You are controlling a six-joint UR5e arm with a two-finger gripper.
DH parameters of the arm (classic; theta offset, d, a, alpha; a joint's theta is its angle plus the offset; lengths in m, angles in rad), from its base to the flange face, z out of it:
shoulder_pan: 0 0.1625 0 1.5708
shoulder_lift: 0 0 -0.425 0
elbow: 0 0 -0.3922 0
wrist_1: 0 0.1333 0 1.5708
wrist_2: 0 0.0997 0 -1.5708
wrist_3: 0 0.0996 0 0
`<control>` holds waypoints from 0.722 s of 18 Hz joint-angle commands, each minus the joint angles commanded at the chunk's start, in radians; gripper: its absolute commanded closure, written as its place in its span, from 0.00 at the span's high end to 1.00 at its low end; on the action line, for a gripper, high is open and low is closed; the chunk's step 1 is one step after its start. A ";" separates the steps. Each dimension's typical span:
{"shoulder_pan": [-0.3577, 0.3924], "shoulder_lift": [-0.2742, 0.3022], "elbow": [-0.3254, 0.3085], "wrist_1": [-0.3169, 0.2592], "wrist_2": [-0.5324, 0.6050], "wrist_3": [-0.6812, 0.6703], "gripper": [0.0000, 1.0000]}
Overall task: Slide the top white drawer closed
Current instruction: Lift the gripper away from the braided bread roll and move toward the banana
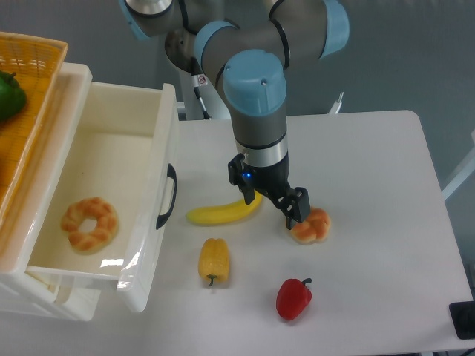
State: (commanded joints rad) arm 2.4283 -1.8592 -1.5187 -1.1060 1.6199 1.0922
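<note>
Standing open, top white drawer (111,200) well apart from gripper (278,209); jaws open.

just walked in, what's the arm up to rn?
The top white drawer stands pulled out, with a ring-shaped pastry lying inside. The gripper is over the table, well away from the drawer's black handle, with its fingers high above the banana and a second pastry. It holds nothing that I can see. The closing push has not begun.
</note>
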 joint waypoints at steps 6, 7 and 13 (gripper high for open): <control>-0.002 0.000 -0.020 0.006 0.003 -0.055 1.00; -0.002 0.000 -0.031 0.009 0.005 -0.067 1.00; -0.003 0.005 -0.074 0.017 0.003 -0.071 1.00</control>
State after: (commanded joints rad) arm 2.4252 -1.8546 -1.5922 -1.0891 1.6230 1.0216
